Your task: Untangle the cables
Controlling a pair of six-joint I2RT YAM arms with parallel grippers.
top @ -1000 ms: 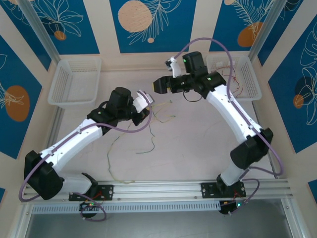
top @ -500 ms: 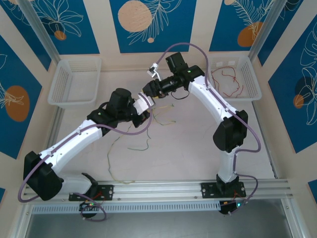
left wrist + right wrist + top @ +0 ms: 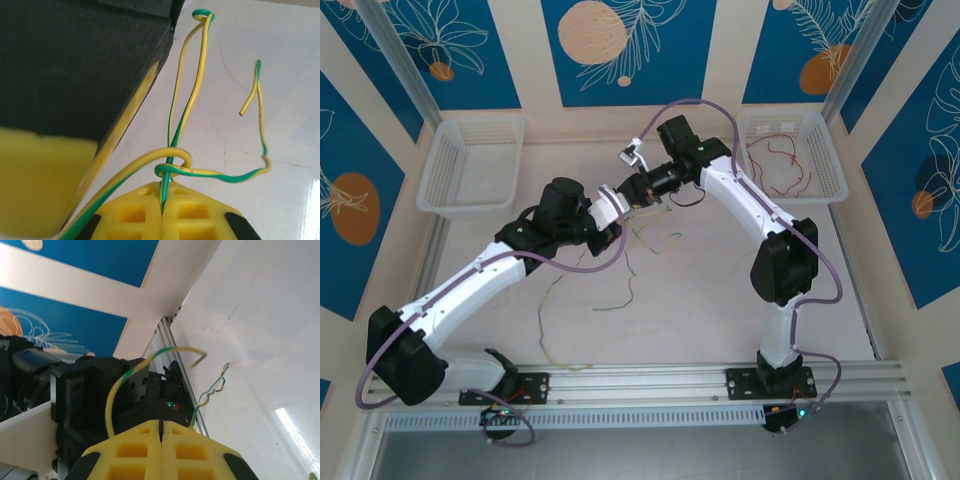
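Right fingers [image 3: 172, 437] newly closed, cable [image 3: 112, 395] arcing beside them, left fingers [image 3: 175, 200] clamped on knotted cables [image 3: 200, 173]

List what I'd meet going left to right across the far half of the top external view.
Left basket → left gripper → right gripper → right basket, with the red cable inside.
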